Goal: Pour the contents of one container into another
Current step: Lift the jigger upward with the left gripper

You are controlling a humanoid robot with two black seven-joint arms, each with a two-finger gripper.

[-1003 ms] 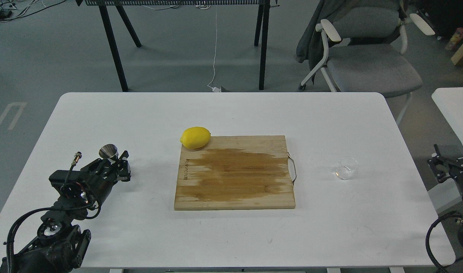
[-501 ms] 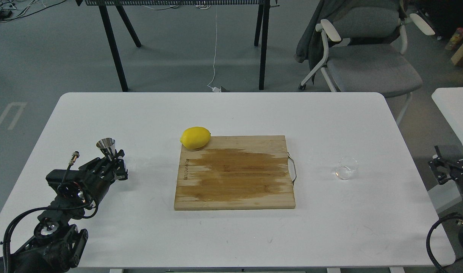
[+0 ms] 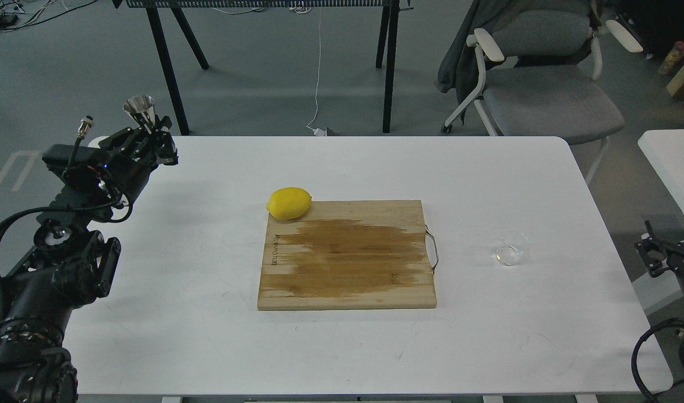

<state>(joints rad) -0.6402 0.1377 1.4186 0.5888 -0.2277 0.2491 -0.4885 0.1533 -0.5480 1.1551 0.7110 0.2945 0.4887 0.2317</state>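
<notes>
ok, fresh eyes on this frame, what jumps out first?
Probably the yellow lemon at the far-left corner of the wooden cutting board, mid-table. Next, the left gripper raised over the table's far-left corner, clamping the shiny jigger upright. The clear glass cup sits alone right of the board.

Steel jigger (image 3: 141,109): shiny, hourglass-shaped, sitting upright with open cone up, clamped at the waist in the left gripper (image 3: 151,131), riding clear of the table over its far-left corner. Glass cup (image 3: 512,248): small, clear, colourless, resting on the table at the right side, well apart from the jigger; can't tell whether it's holding anything.
</notes>
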